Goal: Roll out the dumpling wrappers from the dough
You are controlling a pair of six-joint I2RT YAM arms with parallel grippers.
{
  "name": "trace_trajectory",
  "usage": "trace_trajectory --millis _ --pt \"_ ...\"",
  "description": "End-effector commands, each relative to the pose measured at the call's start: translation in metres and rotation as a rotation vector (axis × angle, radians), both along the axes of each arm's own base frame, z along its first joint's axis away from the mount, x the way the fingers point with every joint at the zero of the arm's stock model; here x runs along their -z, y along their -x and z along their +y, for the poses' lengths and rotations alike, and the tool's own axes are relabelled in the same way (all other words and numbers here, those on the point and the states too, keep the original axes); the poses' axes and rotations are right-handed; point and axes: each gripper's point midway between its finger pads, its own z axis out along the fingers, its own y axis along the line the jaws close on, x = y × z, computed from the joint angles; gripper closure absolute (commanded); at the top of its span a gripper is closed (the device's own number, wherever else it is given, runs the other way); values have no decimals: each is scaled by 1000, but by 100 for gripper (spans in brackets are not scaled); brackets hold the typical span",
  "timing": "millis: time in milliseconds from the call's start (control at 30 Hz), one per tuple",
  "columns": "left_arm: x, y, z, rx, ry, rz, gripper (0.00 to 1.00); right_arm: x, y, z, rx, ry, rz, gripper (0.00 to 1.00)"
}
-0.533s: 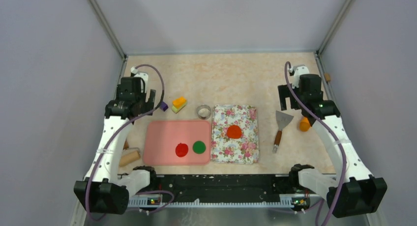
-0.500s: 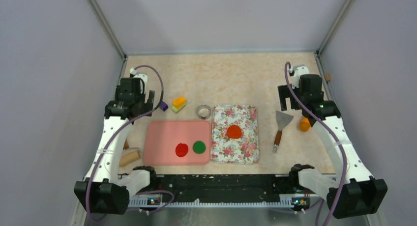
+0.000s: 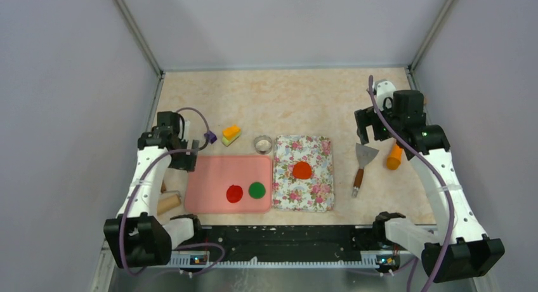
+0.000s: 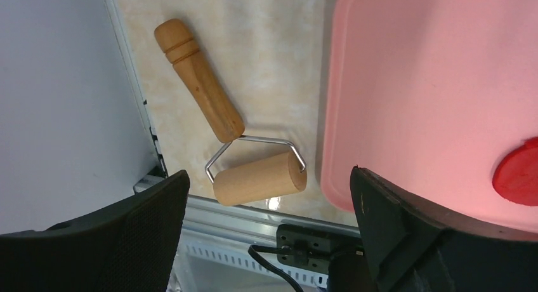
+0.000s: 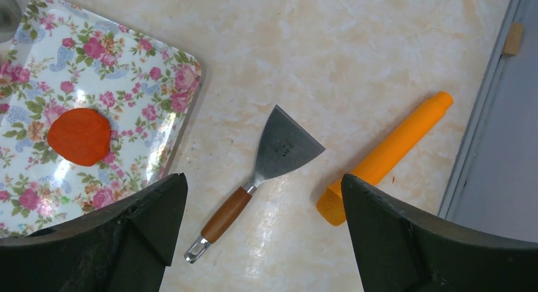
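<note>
The top camera is overlooking the whole beige marbled table (image 3: 304,95); the wrist cameras are looking down closer, sharing its pink flat board (image 4: 431,82) and floral rectangular tray (image 5: 146,82).

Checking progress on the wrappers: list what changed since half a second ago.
The left gripper pulled back toward the near edge, open, facing the roller beside the pink board. The right gripper shifted slightly above the scraper, open. Nothing gripped or released. The dough, tray, red disc and green disc stayed put.

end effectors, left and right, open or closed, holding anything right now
left end effector: open, holding nothing
right end effector: open, holding nothing
</note>
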Motion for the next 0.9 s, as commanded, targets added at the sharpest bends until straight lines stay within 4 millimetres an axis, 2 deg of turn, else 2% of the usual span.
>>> trace_trajectory --millis 0,233,333,433,567,733,867 --pt "-10 -13 14 -117 70 -54 1 -14 -1 7 -27 -35 -17 7" --pt "10 5 76 -487 96 76 6 -13 1 7 -29 -33 -11 9" --pt "19 10 93 -594 112 113 7 -13 1 9 -42 -42 -5 9" --pt "28 12 105 -628 126 93 12 -14 -2 13 -58 -56 0 10" --pt "40 19 112 -535 103 96 19 -16 -6 14 -57 -58 1 11" --pt "55 29 106 -447 109 99 20 -13 -5 14 -53 -58 10 11" --pt "69 27 104 -421 129 93 21 -12 -5 15 -57 -66 18 12"
